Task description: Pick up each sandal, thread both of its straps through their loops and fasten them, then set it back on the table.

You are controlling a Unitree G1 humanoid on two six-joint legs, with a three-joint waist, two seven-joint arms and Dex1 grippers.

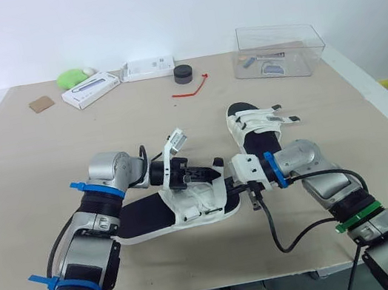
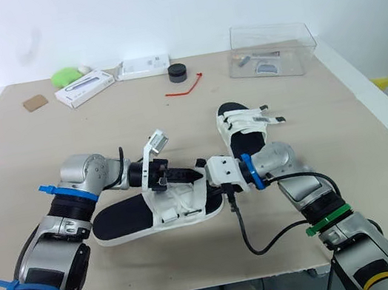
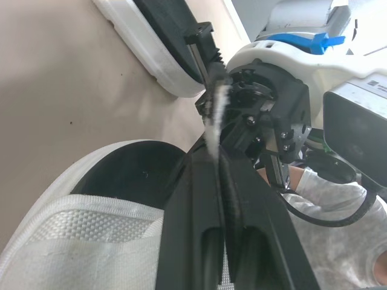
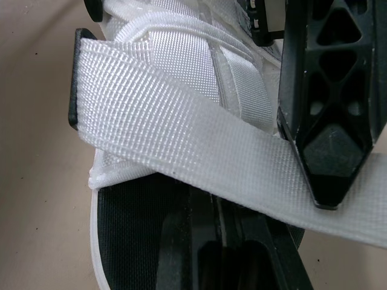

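Left hand (image 1: 209, 168) tight on sandal strap (image 3: 216, 115)

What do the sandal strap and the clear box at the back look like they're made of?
The strap: woven synthetic webbing, probably nylon, matte white; ribbed weave shows. The box: likely rigid clear plastic, glossy; contents visible through its walls.

Both head views look forward and down over the arms from well back, taking in the whole surface (image 1: 26, 174) to its far edge, and share one scene. The left wrist view looks along the left tool (image 3: 213, 130) and the right wrist view along the right tool (image 4: 221, 226). Both are very close and meet at the strap (image 4: 181, 139) of the near sandal (image 1: 147, 219).
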